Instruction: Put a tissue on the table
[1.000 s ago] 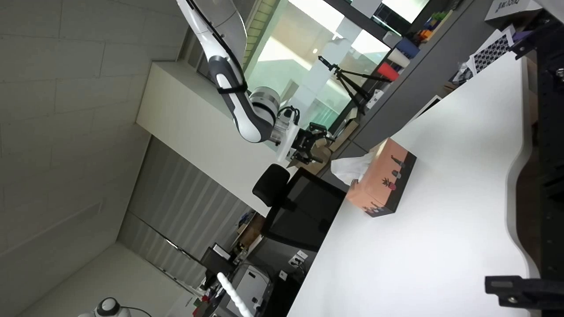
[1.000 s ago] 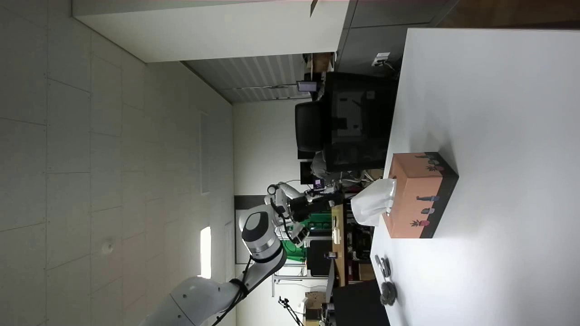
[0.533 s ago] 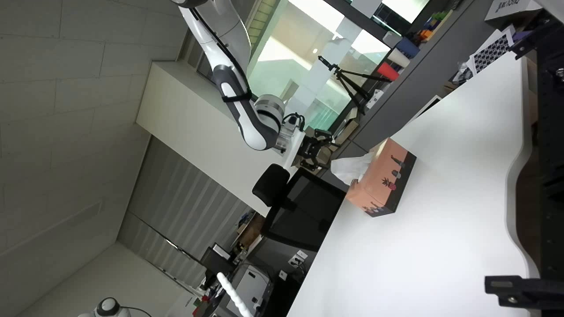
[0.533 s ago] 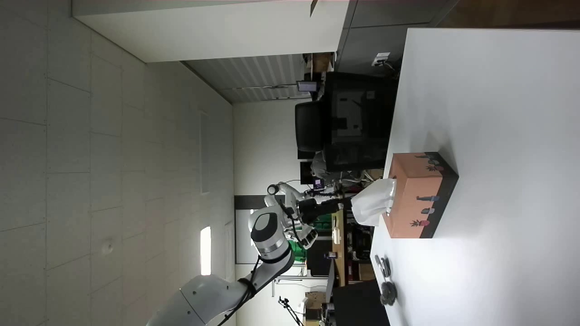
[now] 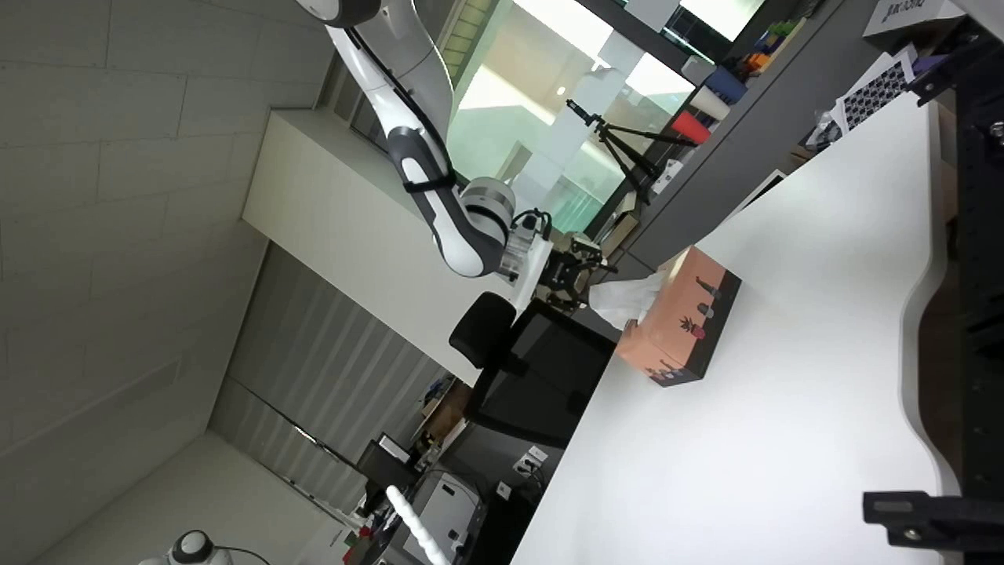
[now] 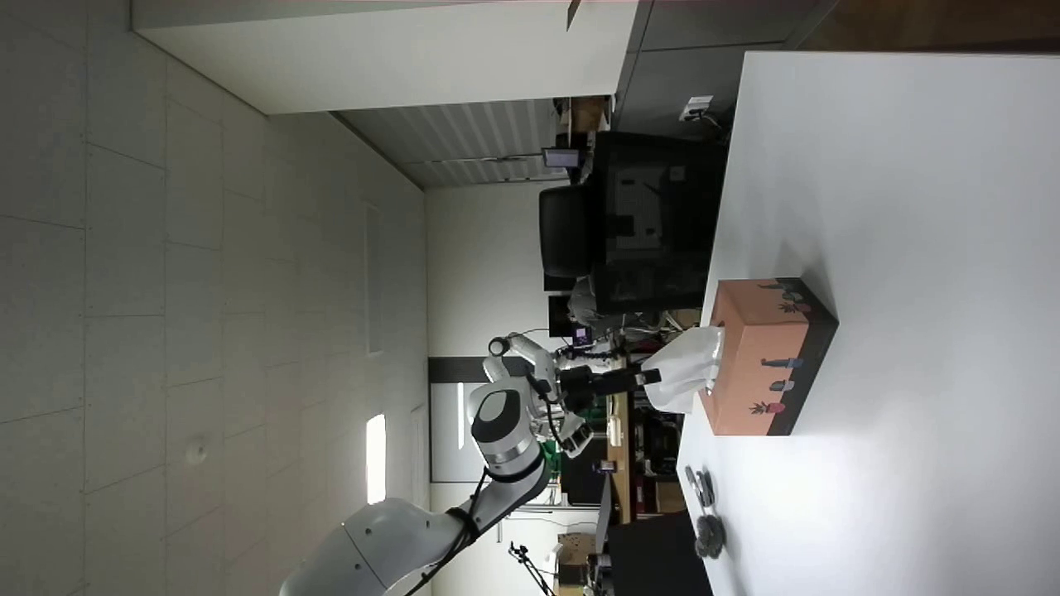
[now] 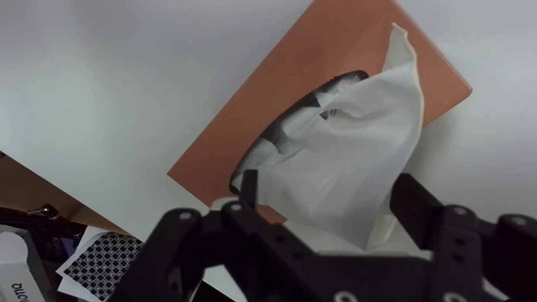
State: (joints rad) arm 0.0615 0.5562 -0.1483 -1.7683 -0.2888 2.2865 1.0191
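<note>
A white tissue sticks up out of the slot of a pinkish-brown box. The box stands on the white table near an edge. The tissue, box and table also show in an exterior view. My gripper is at the tissue's free upper end, and its fingertips overlap that end in an exterior view. In the wrist view the gripper is open, one finger on each side of the tissue. Whether a finger touches it I cannot tell.
A black office chair stands behind the table edge near the box. Small dark objects lie at the table's edge. A checkered sheet and a white carton lie beyond the table. A black bracket sits at the table's other edge.
My gripper has moved down towards the box, from above and apart from the tissue to its upper end. The box and tissue have not moved.
</note>
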